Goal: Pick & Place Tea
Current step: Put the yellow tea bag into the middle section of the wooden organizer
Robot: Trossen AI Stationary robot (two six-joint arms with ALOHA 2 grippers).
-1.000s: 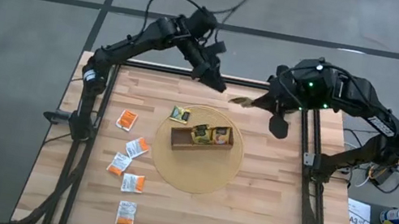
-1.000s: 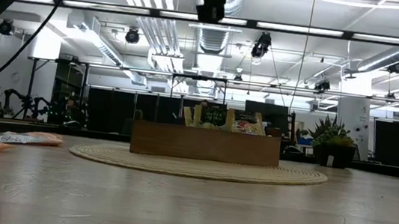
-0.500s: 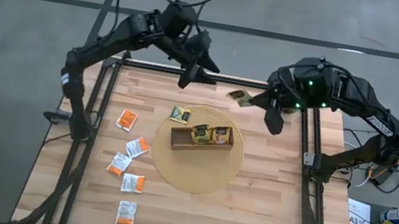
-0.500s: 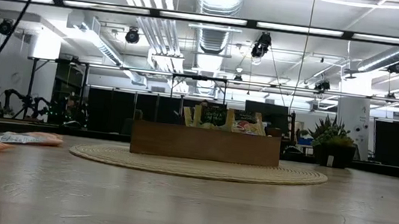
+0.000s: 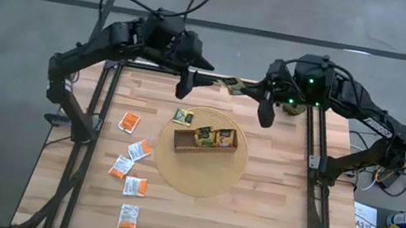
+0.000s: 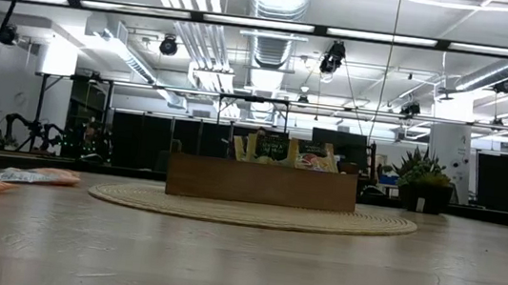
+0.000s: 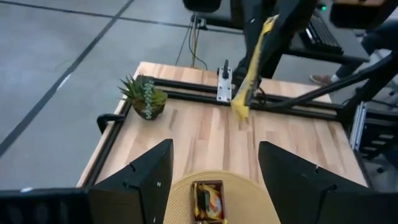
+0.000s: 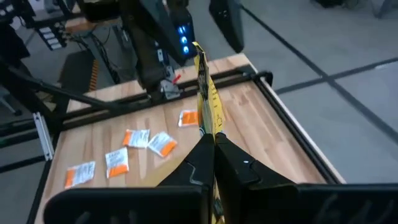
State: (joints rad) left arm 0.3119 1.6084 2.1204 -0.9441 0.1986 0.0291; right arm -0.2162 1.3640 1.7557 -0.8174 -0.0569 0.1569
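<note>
My right gripper is shut on a yellow-green tea sachet, high above the table's far edge. My left gripper hangs open just left of it, facing the sachet, with nothing between its fingers. A brown wooden tray holding sachets stands on a round woven mat. One yellow-green sachet lies flat on the mat's far-left rim. Several orange and white sachets lie flat on the table's left half. Neither gripper shows in the low view. My right gripper pinches one edge of the sachet between its two fingers. The fingers come almost level from the table's right. The sachet sticks out beyond the fingertips, seen edge-on in the right wrist view, and is lifted clear of the table.
A small potted plant stands at the near right corner of the table. Black frame rails run along the table's left, right and far edges. Bare wood lies right of and in front of the mat.
My left gripper has risen out of the low view, drawn back toward the table's far-left and rolled; it stays open. My right gripper has carried the sachet toward the table's left and far edge, nearer my left gripper, and has turned.
</note>
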